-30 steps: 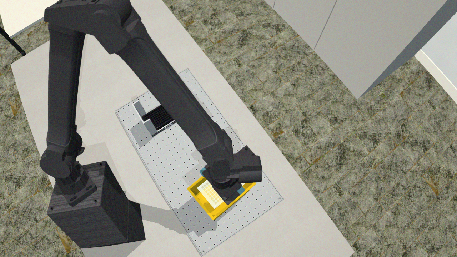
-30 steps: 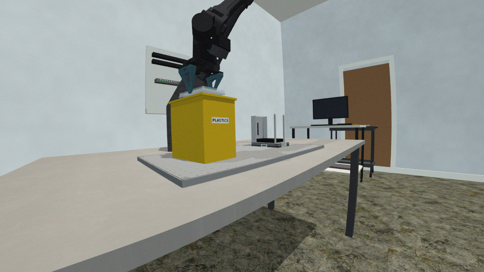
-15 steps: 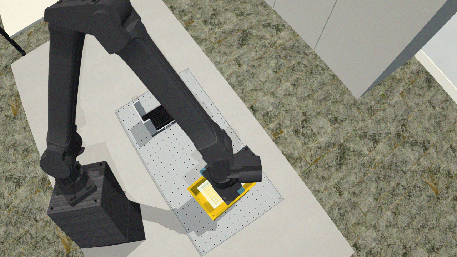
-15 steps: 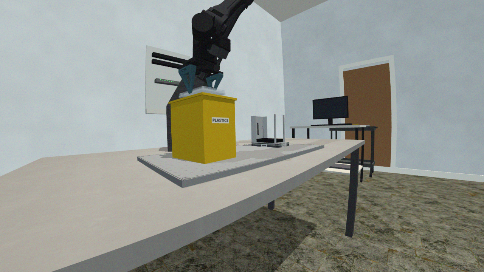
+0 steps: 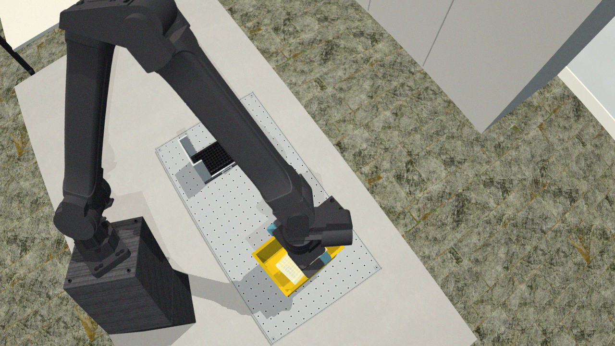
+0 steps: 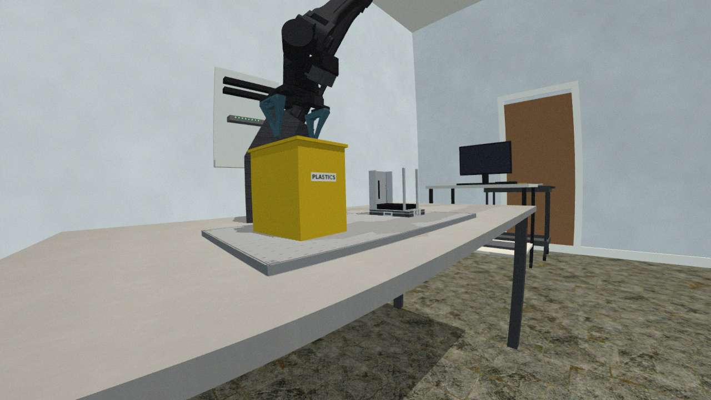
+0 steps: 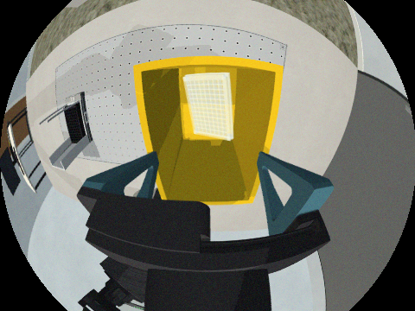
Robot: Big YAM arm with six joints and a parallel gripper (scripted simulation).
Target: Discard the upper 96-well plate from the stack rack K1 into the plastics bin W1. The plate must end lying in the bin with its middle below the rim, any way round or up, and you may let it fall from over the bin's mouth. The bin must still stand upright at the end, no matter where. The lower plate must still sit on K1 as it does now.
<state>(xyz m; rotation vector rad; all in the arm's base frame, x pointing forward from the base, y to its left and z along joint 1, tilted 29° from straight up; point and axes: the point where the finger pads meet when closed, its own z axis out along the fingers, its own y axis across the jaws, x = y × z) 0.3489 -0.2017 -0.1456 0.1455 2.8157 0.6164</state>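
Above the mouth of the yellow plastics bin W1 point(image 6: 297, 189) the pincer point(image 6: 295, 121) hangs spread wide and empty, the pale 96-well plate point(image 7: 209, 106) lying tilted inside the bin below its rim, while the black lower plate point(image 5: 213, 157) sits on stack rack K1 point(image 6: 380, 186).

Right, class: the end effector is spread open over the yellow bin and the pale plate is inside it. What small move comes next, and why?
Probably lift the end effector straight up, away from the plastics bin. Its fingers are spread and hold nothing, the white plate is down inside the bin, and the fingertips hang near the rim, so a sideways move could knock the bin.
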